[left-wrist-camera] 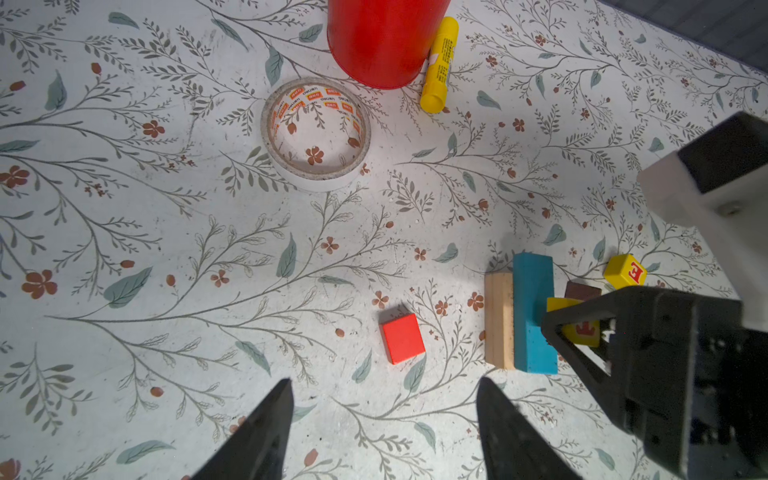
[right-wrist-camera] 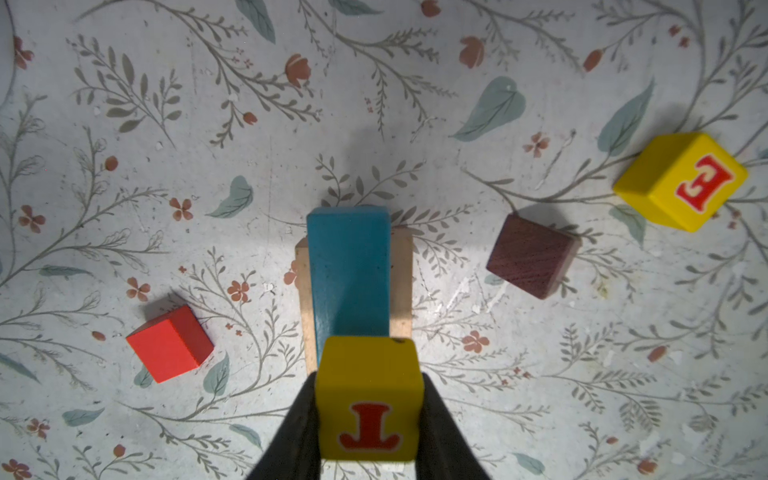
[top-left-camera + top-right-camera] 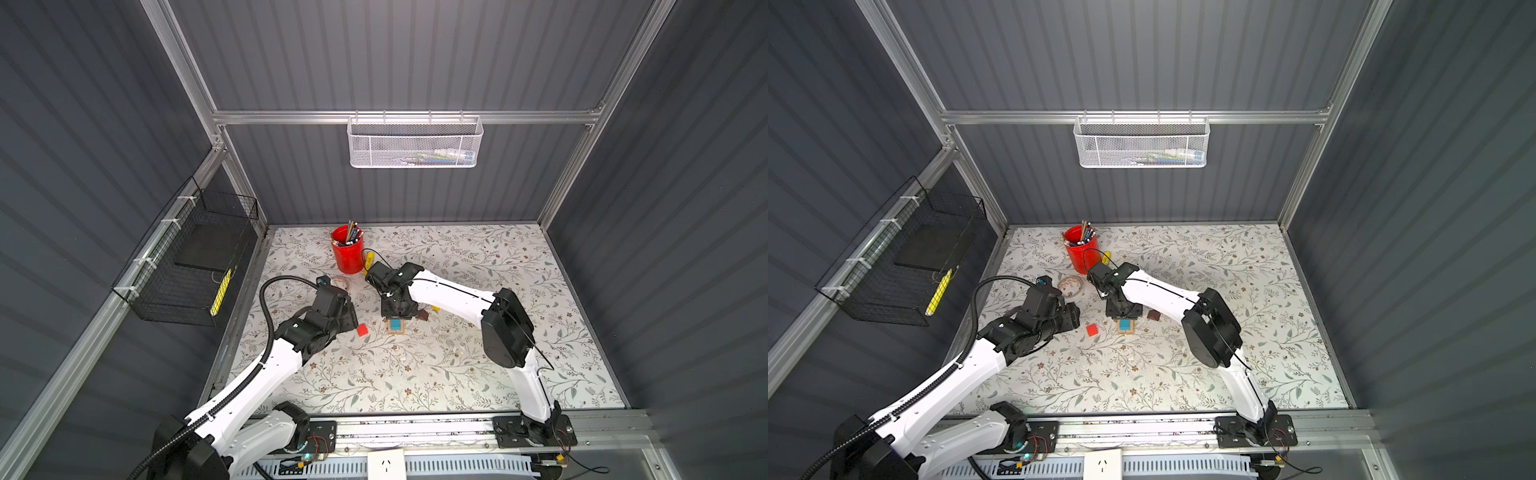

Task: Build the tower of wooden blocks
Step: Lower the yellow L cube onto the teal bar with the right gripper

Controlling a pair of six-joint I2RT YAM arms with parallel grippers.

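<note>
A blue oblong point(image 2: 349, 270) lies on top of stacked tan oblongs point(image 1: 498, 320) near the table's middle point(image 3: 397, 326). My right gripper point(image 2: 369, 419) is shut on a yellow cube point(image 2: 369, 399) with a red letter and holds it over the middle of the blue oblong. A red cube point(image 3: 363, 330) lies left of the stack. To the stack's right lie a dark brown piece point(image 2: 530, 255) and a second yellow cube point(image 2: 681, 180). My left gripper point(image 1: 384, 384) is open and empty, a short way from the red cube point(image 1: 402, 338).
A red pen cup point(image 3: 348, 253) stands at the back, with a yellow marker point(image 1: 438, 66) lying beside it. A tape roll point(image 1: 316, 133) lies between the cup and my left arm. A black wire basket point(image 3: 187, 257) hangs on the left wall.
</note>
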